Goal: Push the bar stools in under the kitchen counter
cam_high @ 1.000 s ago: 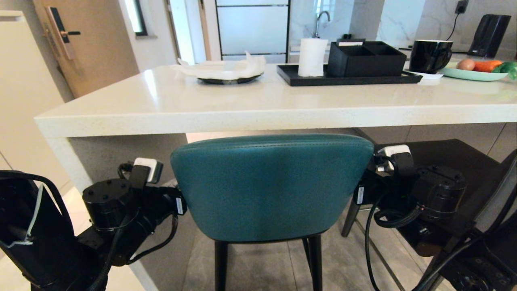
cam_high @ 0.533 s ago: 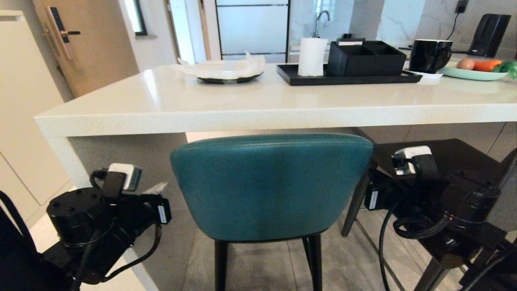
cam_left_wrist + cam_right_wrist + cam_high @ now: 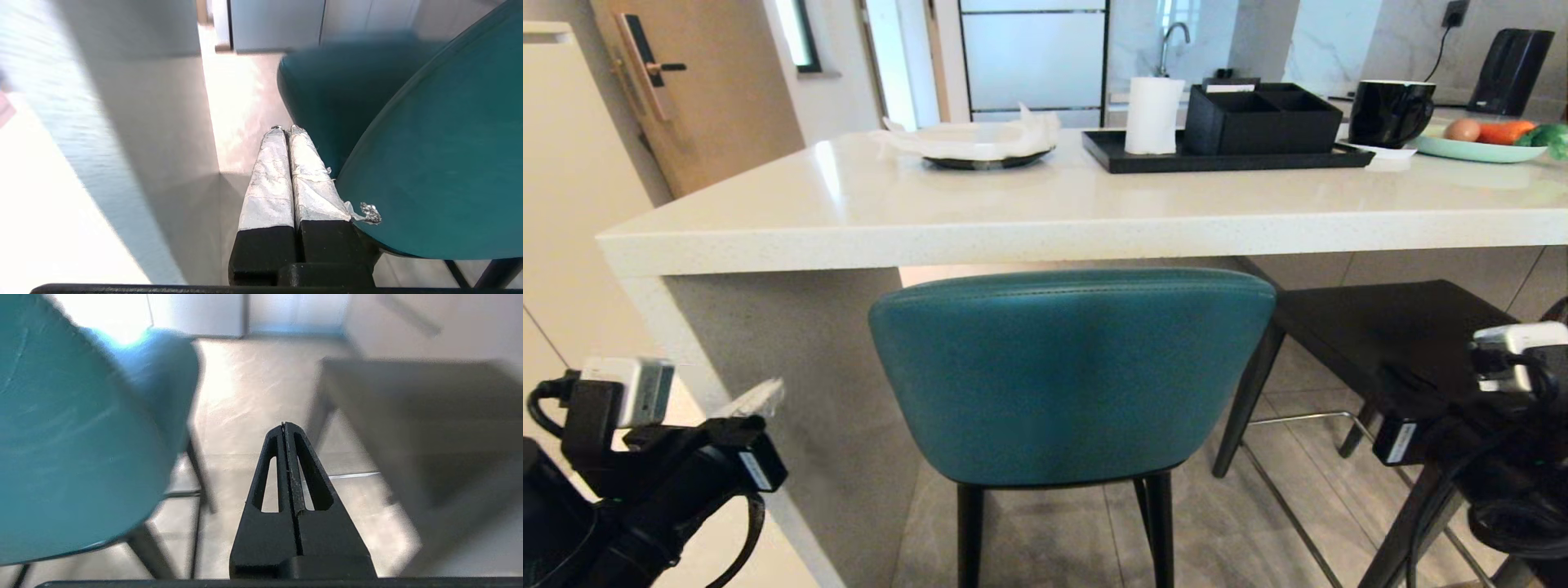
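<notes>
Teal leather stool with rounded back (image 3: 1070, 376) sits tucked at the glossy off-white stone counter (image 3: 1045, 220), backrest just below the slab edge; dark grey stool (image 3: 1388, 327) beside it, seat under the slab. Left gripper (image 3: 285, 130) and right gripper (image 3: 284, 425) flank the teal stool, fingers pressed together, holding nothing

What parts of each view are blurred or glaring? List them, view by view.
Head view: sharp; soft window sheen on the kitchen counter. Left wrist view: floor washed out white at one side, the counter's end panel smeared, the shut left pincer crisp. Right wrist view: teal stool and dark stool motion-blurred, glare behind the teal back, right pincer sharp.
</notes>
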`<state>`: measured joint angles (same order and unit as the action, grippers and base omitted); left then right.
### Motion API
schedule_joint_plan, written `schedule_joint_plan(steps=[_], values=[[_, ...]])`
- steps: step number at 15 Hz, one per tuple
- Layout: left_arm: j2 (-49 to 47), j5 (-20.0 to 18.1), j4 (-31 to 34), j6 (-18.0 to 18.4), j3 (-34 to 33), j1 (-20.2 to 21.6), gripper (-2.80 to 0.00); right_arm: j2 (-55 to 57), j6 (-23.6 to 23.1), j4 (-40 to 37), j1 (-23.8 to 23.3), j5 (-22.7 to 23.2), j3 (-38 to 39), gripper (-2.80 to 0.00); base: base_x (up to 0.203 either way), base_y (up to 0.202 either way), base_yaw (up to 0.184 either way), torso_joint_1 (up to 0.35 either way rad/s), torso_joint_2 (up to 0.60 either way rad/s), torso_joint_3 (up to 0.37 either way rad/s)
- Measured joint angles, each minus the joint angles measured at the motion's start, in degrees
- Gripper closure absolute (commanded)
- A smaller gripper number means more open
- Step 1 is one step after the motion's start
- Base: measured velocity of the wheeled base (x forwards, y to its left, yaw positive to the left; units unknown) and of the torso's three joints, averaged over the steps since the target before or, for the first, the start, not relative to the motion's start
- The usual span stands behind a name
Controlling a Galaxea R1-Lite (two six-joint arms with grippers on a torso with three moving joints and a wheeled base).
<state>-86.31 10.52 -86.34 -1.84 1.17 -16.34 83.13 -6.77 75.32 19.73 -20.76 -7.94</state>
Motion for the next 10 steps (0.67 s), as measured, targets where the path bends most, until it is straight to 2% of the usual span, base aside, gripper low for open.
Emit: schedule_joint_plan(steps=[2, 4, 6, 10], values=[[6.7, 0.1, 4.7, 0.2, -0.5, 0.1, 0.00, -7.2, -2.5, -3.7, -2.3, -0.3, 0.7, 0.00, 0.000, 0.000, 0.000, 0.000, 0.00, 0.000], [15.5, 0.2, 13.4, 0.2, 0.7, 0.1, 0.00, -16.5, -4.2, -10.6, -4.5, -0.4, -0.2, 0.00, 0.000, 0.000, 0.000, 0.000, 0.00, 0.000], [25.5, 0.1, 25.0, 0.3, 3.7, 0.1, 0.00, -26.0, -5.0, -20.1, -7.1, -0.4, -2.8, 0.00, 0.000, 0.000, 0.000, 0.000, 0.00, 0.000], [45.9, -0.2, 50.6, 0.3, 10.6, 3.3, 0.00, -44.4, -5.6, -42.0, -11.2, -0.2, -9.0, 0.00, 0.000, 0.000, 0.000, 0.000, 0.00, 0.000]])
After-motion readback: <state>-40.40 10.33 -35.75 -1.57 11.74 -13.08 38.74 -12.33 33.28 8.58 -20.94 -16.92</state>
